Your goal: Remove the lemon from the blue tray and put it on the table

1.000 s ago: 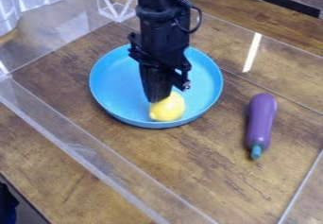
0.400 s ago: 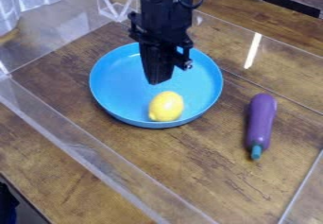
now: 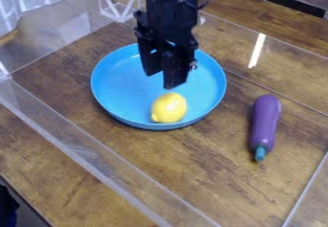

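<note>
The yellow lemon (image 3: pixel 168 108) lies inside the blue tray (image 3: pixel 118 82), near its front rim. The tray rests on the brown wooden table (image 3: pixel 153 173). My black gripper (image 3: pixel 171 79) hangs pointing down just above and behind the lemon, over the tray's middle. Its two fingers stand apart with a visible gap and nothing between them. The lemon is not touched.
A purple eggplant (image 3: pixel 263 124) lies on the table to the right of the tray. Clear acrylic panels (image 3: pixel 52 116) edge the table at the left and front. Bare wood shows in front of the tray and between tray and eggplant.
The gripper was down at the lemon with fingers together, then lifted a little off it. Its fingers have now spread apart. The lemon stays in the tray.
</note>
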Motion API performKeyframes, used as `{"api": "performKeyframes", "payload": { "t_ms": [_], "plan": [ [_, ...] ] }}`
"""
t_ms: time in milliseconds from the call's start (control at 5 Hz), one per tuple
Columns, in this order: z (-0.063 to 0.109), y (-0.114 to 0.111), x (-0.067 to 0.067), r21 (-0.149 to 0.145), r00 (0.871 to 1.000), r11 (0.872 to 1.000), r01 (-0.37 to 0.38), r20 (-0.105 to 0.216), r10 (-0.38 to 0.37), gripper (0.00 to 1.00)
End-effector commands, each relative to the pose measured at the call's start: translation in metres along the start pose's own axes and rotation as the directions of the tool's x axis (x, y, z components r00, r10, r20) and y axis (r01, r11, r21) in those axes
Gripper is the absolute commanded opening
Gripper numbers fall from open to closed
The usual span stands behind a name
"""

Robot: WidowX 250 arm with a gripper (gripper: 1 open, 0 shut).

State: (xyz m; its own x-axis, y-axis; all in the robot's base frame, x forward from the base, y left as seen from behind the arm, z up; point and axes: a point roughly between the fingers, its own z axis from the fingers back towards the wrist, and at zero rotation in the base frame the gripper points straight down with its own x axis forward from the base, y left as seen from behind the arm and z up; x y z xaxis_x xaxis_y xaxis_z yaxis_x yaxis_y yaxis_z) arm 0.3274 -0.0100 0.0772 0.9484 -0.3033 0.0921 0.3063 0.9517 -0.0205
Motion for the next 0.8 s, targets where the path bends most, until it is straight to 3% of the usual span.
{"api": "performKeyframes", "payload": {
  "t_ms": [0, 400, 600],
  "plan": [
    [0.0, 0.002, 0.005, 0.02, 1.0, 1.0, 0.003, 0.027, -0.003, 1.0],
    [-0.032, -0.002, 0.007, 0.044, 1.0, 0.999, 0.029, -0.001, -0.029, 1.0],
    [-0.036, -0.002, 0.008, 0.064, 0.999, 0.997, 0.032, -0.008, -0.032, 0.0]
  ]
}}
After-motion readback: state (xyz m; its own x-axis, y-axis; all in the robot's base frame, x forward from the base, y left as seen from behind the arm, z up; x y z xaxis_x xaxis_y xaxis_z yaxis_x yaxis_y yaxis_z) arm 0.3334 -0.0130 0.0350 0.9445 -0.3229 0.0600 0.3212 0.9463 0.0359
